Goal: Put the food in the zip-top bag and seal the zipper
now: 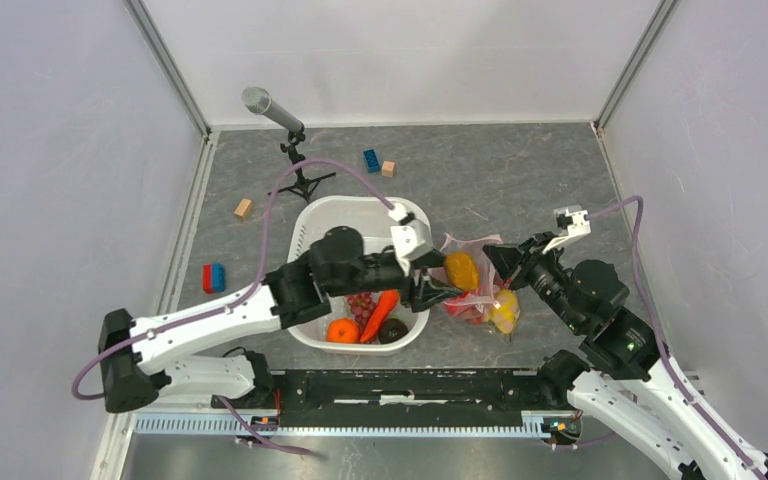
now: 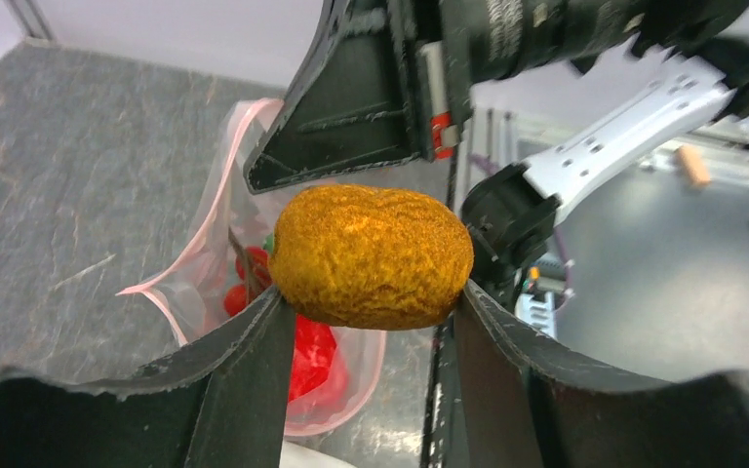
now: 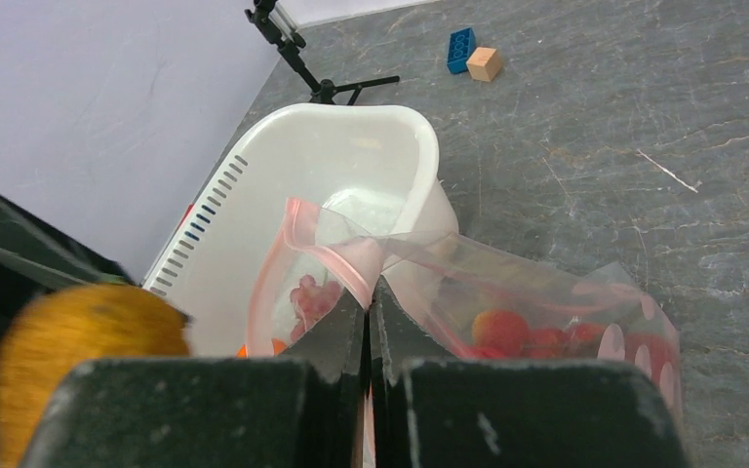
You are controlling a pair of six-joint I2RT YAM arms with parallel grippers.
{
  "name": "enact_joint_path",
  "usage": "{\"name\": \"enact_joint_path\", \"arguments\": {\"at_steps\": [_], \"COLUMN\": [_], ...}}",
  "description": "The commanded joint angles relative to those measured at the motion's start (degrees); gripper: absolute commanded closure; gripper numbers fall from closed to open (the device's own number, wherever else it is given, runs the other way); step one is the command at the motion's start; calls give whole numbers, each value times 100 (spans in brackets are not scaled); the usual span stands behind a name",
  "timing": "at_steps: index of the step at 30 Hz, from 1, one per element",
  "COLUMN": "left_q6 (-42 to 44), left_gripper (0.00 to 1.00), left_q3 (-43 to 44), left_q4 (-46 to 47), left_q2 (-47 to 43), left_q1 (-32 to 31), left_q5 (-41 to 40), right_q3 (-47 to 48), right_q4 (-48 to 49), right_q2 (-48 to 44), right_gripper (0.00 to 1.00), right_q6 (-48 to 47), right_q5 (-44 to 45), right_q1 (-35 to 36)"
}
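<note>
Grey marbled table (image 1: 520, 170). White basin (image 1: 312, 222) mid-table, zip-top bag (image 1: 472, 302) resting just right of it. Far side: microphone tripod (image 1: 303, 182), blue block (image 1: 371, 160) beside wooden block (image 1: 388, 168); left: second wooden block (image 1: 244, 208), red-and-blue block (image 1: 214, 277)

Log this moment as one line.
left hand: grips golden-brown food item | right hand: shut on zip-top bag rim | golden-brown food item: near bag mouth

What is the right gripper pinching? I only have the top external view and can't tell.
Observer: The right gripper is shut on the zipper, the pink strip at the mouth of the zip-top bag.
Operator: Is the mouth open?
Observer: Yes, the right wrist view shows the strip lifted into an open loop.
Operator: And the golden-brown food item?
Observer: The golden-brown food item is pinched at both sides between the fingers of the left gripper.
</note>
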Motion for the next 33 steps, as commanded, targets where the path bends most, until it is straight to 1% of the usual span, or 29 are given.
{"name": "enact_joint_path", "arguments": {"at_steps": [1, 5, 7, 8, 9, 10, 15, 16, 17, 18, 21, 23, 26, 28, 30, 31, 33], "left_q6": [881, 932, 974, 1041, 1064, 1076, 1000, 1013, 1025, 1026, 999, 920, 762, 644, 237, 35, -486], "left_gripper": [51, 51, 49, 46, 38, 33, 19, 14, 7, 4, 5, 2, 0, 0, 0, 0, 0], "left_q3": [622, 972, 1146, 1221, 1254, 1273, 1203, 1177, 1147, 1130, 1065, 915, 418, 127, -147, -244, -625], "left_q4": [-879, -1280, -1527, -1641, -1701, -1735, -1693, -1666, -1648, -1629, -1566, -1361, -837, -779, -820, -946, -1029], "left_q2": [603, 1060, 1242, 1317, 1351, 1372, 1236, 1188, 1138, 1083, 886, 645, 170, -87, -261, -335, -454], "left_q1": [-246, -310, -314, -323, -334, -339, -355, -354, -354, -358, -356, -354, -345, -285, -54, 122, 735], "left_q5": [-984, -1879, -2103, -2112, -2120, -2123, -2482, -2491, -2484, -2481, -2361, -2339, -2684, -3120, -3471, -3474, -3028], "right_q3": [42, 86, 99, 107, 106, 106, 130, 139, 147, 158, 183, 204, 229, 245, 264, 270, 274], "right_q4": [292, 247, 221, 200, 185, 176, 162, 147, 143, 128, 87, 86, 77, 36, -10, -24, -55], "right_q2": [11, -29, -65, -82, -98, -108, -147, -157, -166, -170, -207, -248, -385, -476, -529, -551, -547], "right_gripper": [98, 98, 98, 98, 98, 98, 97, 97, 97, 97, 97, 97, 97, 97, 97, 97, 97], "right_q6": [50, 46, 45, 43, 38, 41, 46, 37, 35, 34, 28, 26, -9, -35, -50, -55, -70], "right_q5": [-111, -101, -69, -54, -23, 1, 39, 40, 45, 58, 80, 84, 181, 295, 357, 381, 384], "right_q1": [-10, -8, -8, -6, -4, -9, -6, -3, -4, -10, -11, -3, -11, -11, -10, -10, -6]}}
